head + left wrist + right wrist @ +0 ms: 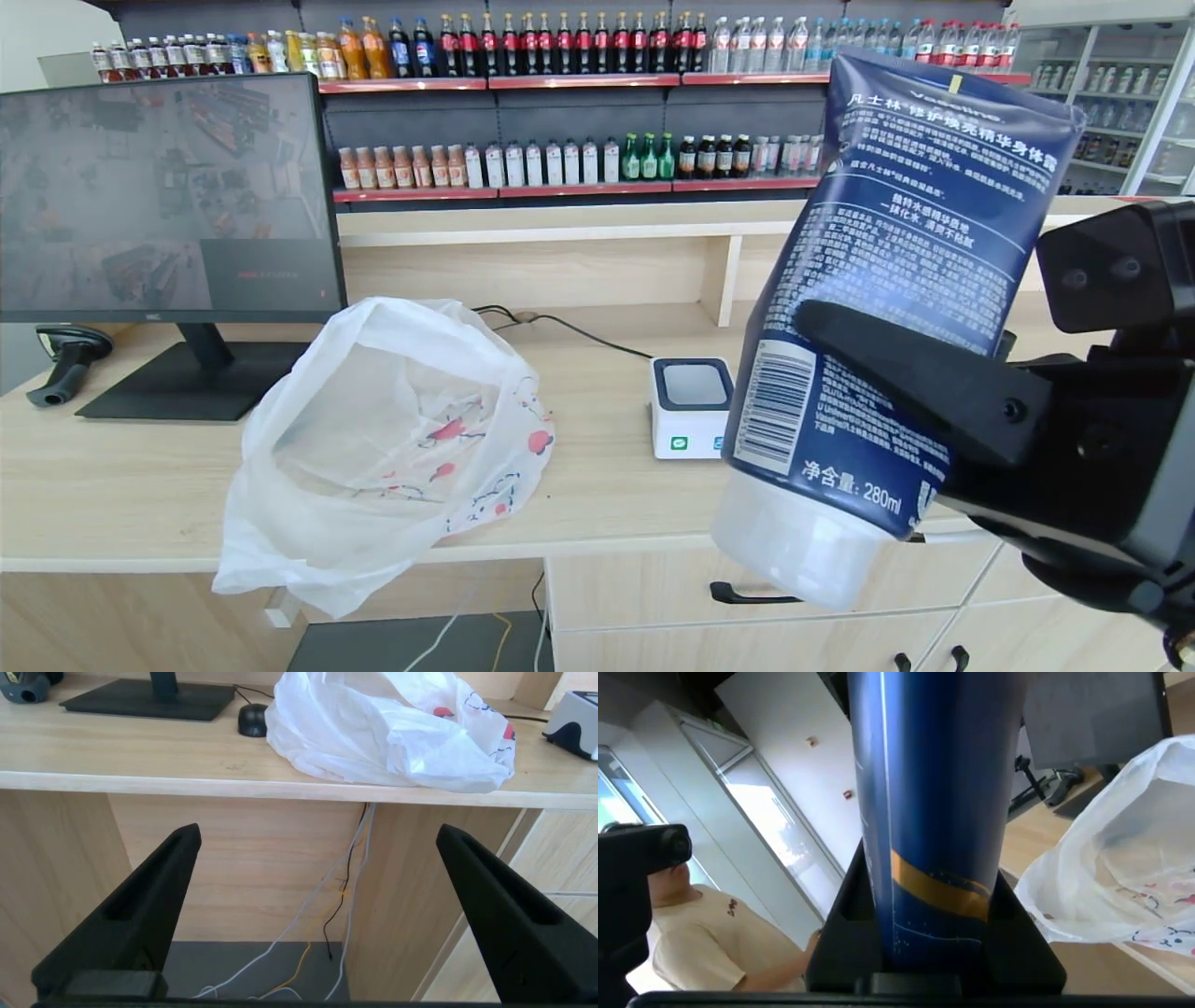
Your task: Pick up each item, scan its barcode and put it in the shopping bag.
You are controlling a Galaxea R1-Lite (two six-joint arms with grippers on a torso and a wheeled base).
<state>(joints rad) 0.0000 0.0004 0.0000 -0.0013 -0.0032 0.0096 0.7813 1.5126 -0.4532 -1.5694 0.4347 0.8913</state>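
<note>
One tube (887, 280) in the right hand (934, 924) screens counter (597, 485); monitor (168, 196), scanner (691, 406) flank bag (392, 448).

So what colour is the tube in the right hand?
Dark blue tube with white print, whitish cap; best in the head view.

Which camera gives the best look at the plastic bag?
The head view: the whole bag lies open on the counter. The left wrist view shows its side; the right wrist view, a part beside the tube.
</note>
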